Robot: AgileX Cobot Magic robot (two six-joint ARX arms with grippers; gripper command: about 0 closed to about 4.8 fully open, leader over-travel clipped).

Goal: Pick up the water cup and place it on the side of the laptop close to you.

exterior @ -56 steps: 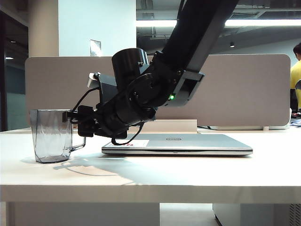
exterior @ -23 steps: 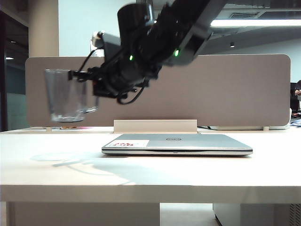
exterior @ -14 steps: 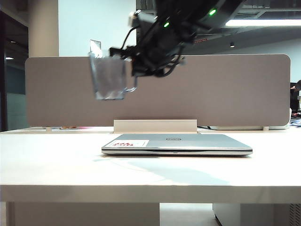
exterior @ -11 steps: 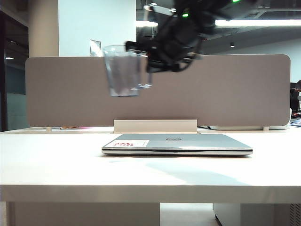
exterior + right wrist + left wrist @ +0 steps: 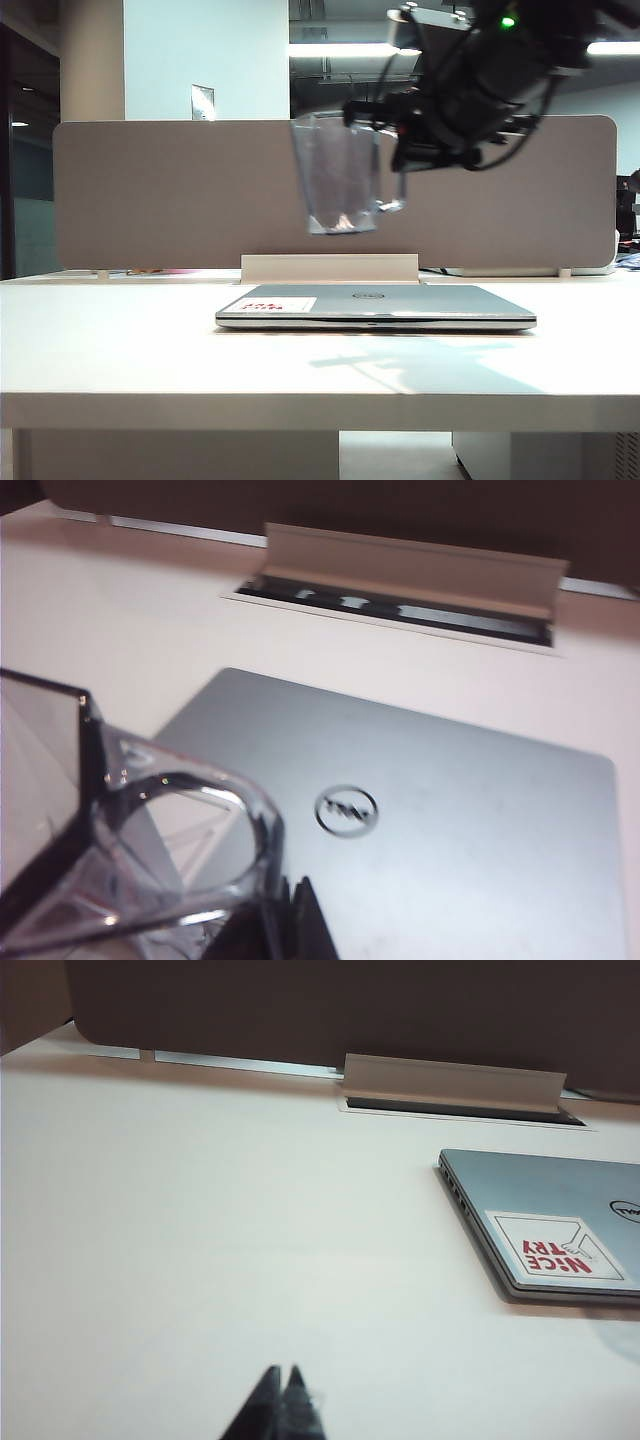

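The water cup (image 5: 338, 175), clear smoky-grey with a loop handle, hangs upright in the air above the left half of the laptop (image 5: 400, 305). My right gripper (image 5: 392, 140) is shut on the cup's handle, reaching in from the upper right. In the right wrist view the cup (image 5: 150, 820) sits beside the shut right gripper (image 5: 290, 895), with the silver laptop lid (image 5: 470, 810) below. The left gripper (image 5: 283, 1372) is shut with nothing in it, low over bare table, away from the laptop (image 5: 550, 1210). The exterior view does not show the left gripper.
The laptop lies shut on a white table (image 5: 150, 360), with a white sticker (image 5: 277, 303) on the lid. Behind it stand a raised cable flap (image 5: 330, 267) and a grey divider panel (image 5: 150, 190). Something dark is at the far right.
The right gripper lifted the cup off the table left of the laptop, then carried it right. It now hangs over the laptop, a little lower than half a second ago.
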